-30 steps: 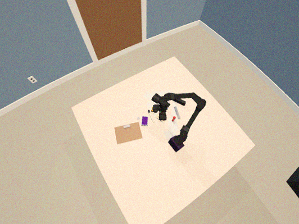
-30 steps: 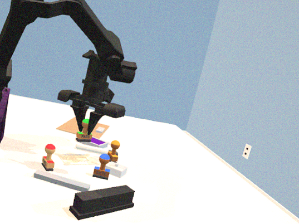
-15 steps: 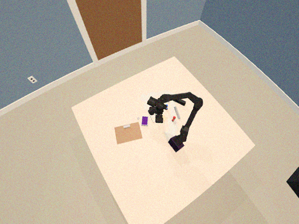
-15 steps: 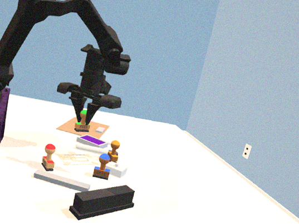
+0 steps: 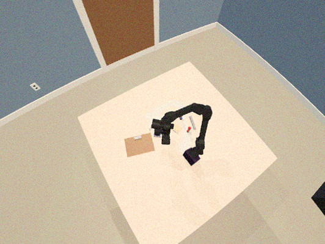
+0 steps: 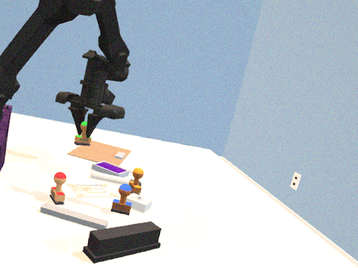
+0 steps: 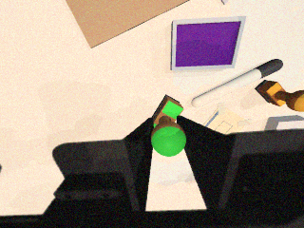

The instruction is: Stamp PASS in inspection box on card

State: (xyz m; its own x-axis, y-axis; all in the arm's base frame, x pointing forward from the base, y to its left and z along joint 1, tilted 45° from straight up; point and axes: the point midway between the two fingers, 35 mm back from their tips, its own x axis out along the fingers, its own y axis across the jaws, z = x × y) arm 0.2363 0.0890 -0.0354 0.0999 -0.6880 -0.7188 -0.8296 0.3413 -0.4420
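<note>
Tool (image 6: pixel 84 133) (image 7: pixel 164 121) gripping green-knobbed stamp (image 6: pixel 82 139) (image 7: pixel 168 140) upright above surface (image 5: pixel 155 198) (image 6: pixel 187 266) (image 7: pixel 57 119), w/ purple ink pad (image 6: pixel 110 167) (image 7: pixel 206 44) nearby & card (image 6: pixel 90 190) (image 7: pixel 223 122) nr too

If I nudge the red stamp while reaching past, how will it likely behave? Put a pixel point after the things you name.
The red stamp (image 5: pixel 188 129) (image 6: pixel 58 188) would probably tip rather than slide, since its round knob sits high on a narrow base. Once over, the ball-shaped knob might let it roll a little.
</note>
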